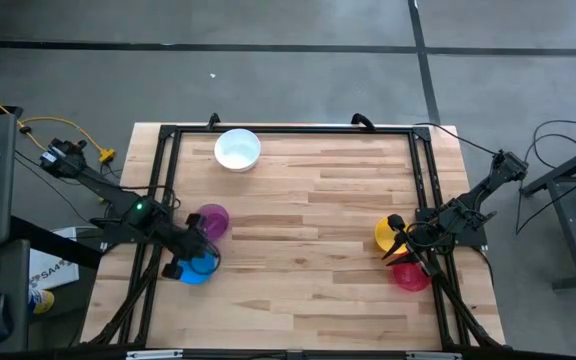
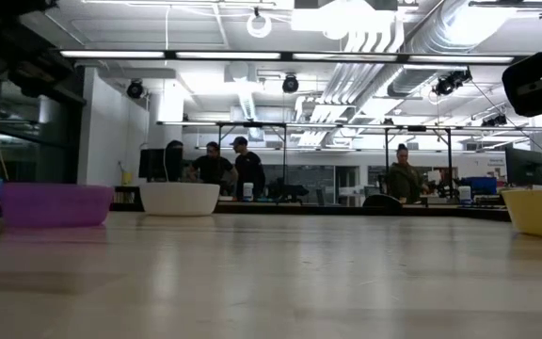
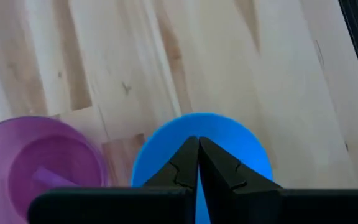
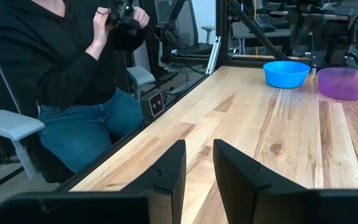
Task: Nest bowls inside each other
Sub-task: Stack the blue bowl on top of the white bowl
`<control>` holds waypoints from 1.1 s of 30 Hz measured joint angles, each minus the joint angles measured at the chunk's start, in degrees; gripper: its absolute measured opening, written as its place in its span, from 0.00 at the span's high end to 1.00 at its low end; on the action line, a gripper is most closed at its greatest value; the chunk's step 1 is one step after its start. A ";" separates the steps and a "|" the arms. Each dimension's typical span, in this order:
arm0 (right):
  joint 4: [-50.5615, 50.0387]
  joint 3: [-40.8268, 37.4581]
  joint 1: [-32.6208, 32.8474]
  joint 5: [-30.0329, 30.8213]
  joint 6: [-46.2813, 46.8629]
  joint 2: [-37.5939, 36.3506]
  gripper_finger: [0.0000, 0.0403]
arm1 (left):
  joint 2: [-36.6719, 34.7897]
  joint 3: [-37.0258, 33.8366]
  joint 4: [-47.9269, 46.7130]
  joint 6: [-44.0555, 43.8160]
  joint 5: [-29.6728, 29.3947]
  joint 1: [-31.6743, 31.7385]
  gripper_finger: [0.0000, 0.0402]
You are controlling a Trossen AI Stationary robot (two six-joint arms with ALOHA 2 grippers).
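A pale wooden worktop point(image 1: 308, 230) with a black frame around it stands on a grey floor, seen from above. Beyond it, in the level view, lies a bright open workshop with people at distant desks.

Five bowls sit apart, none nested. Taking the overhead picture as a clock face:
- The white bowl point(image 1: 237, 149) is near the far edge, at about 11 o'clock.
- The purple bowl point(image 1: 212, 219) is at about 9 o'clock.
- The blue bowl point(image 1: 197, 266) is just beside the purple one, toward 8 o'clock.
- The yellow bowl point(image 1: 389, 234) is at about 3 o'clock.
- The red-pink bowl point(image 1: 410, 274) is close to the yellow one, toward 4 o'clock, partly hidden by the right arm.

The left gripper point(image 3: 198, 152) hangs over the blue bowl, its jaws closed together with nothing between them.

The right gripper point(image 4: 199, 158) is well above the worktop, near the yellow and red-pink bowls. It points across the worktop, its jaws parted a little and gripping nothing.

In the right wrist view, a seated person point(image 4: 61, 68) in a black top and jeans is beside the worktop's edge.
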 joint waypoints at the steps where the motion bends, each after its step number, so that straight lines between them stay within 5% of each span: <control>1: 0.00 -0.01 0.00 0.01 0.02 0.00 0.81 | 0.00 0.00 -0.23 0.36 0.01 -0.53 0.96; 14: 0.00 0.00 0.00 0.00 0.02 0.01 0.81 | 1.91 -0.07 -2.85 -1.18 -1.57 -0.93 0.96; 22: 0.00 -0.01 0.00 0.01 0.00 0.00 0.81 | 7.85 -0.07 -1.22 -1.70 -1.78 -0.93 0.80; 33: 0.00 0.01 0.00 -0.01 0.01 0.01 0.81 | 12.85 -0.15 3.54 11.09 -3.63 -0.91 0.71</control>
